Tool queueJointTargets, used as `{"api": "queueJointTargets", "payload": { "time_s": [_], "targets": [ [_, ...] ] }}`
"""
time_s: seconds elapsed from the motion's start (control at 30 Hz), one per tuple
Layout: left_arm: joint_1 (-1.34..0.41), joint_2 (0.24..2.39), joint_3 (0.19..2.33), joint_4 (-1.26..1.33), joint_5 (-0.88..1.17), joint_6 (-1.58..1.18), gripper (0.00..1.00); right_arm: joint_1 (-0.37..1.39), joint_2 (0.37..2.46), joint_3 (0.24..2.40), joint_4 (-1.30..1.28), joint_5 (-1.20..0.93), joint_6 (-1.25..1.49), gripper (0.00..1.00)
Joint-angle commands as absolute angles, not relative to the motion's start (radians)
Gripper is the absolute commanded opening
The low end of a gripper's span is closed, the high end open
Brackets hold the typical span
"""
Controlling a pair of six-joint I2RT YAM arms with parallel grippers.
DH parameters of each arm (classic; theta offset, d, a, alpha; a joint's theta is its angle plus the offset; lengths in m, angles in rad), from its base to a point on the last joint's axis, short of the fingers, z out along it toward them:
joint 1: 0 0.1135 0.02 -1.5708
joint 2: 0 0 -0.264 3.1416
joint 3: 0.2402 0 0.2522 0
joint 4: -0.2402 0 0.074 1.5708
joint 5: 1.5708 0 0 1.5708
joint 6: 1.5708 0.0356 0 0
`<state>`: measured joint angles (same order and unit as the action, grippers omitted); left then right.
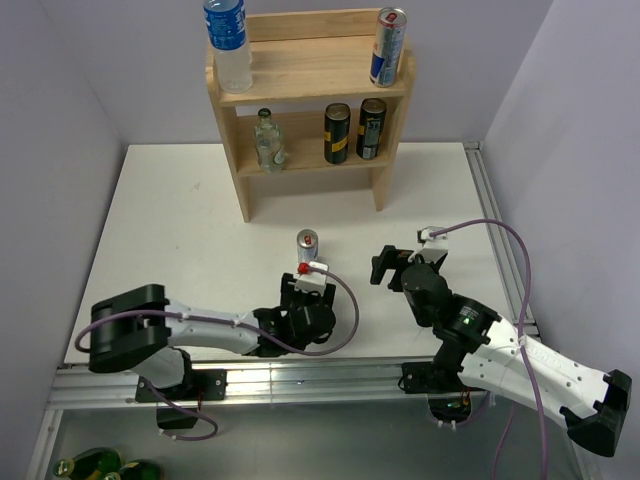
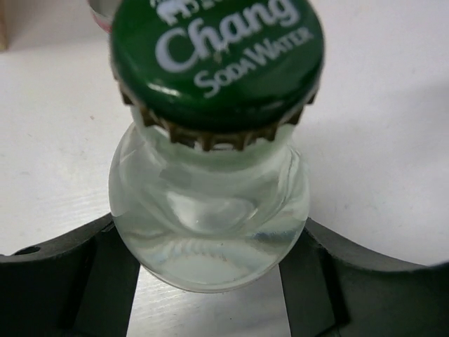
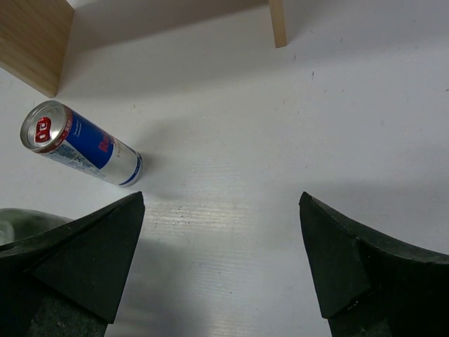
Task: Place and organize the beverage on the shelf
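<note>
My left gripper [image 1: 301, 291] is shut on a clear glass soda water bottle [image 2: 210, 232] with a green cap [image 2: 217, 60]; both fingers press its sides. In the top view the bottle is hidden under the wrist. A blue and silver can [image 1: 307, 246] stands on the table just beyond that gripper and also shows in the right wrist view [image 3: 81, 145]. My right gripper [image 1: 384, 267] is open and empty over bare table [image 3: 221, 203], to the right of the can. The wooden shelf [image 1: 300, 75] stands at the back.
On the shelf's top tier are a water bottle [image 1: 228, 42] at the left and a blue can [image 1: 388, 47] at the right. The lower tier holds a glass bottle [image 1: 268, 140] and two black cans [image 1: 353, 131]. Side walls enclose the table [image 1: 170, 230].
</note>
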<state>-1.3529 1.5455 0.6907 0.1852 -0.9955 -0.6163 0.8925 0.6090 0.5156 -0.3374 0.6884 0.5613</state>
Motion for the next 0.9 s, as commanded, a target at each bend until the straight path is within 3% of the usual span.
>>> {"api": "queueJointTargets", "payload": {
  "time_s": [0.0, 0.33, 0.87],
  "targets": [
    [-1.351, 1.373, 0.778, 0.19, -1.103, -0.566, 0.0, 0.894, 0.592, 0.503, -0.325, 0.704, 0.58, 0.98],
    [-1.203, 1.187, 0.871, 0.276, -1.016, -0.316, 0.0, 0.896, 0.583, 0.502, -0.322, 0.703, 0.577, 0.98],
    [-0.848, 1.417, 1.247, 0.33, -0.715, -0.144, 0.0, 0.894, 0.568, 0.499, -0.324, 0.703, 0.58, 0.98]
  ]
}}
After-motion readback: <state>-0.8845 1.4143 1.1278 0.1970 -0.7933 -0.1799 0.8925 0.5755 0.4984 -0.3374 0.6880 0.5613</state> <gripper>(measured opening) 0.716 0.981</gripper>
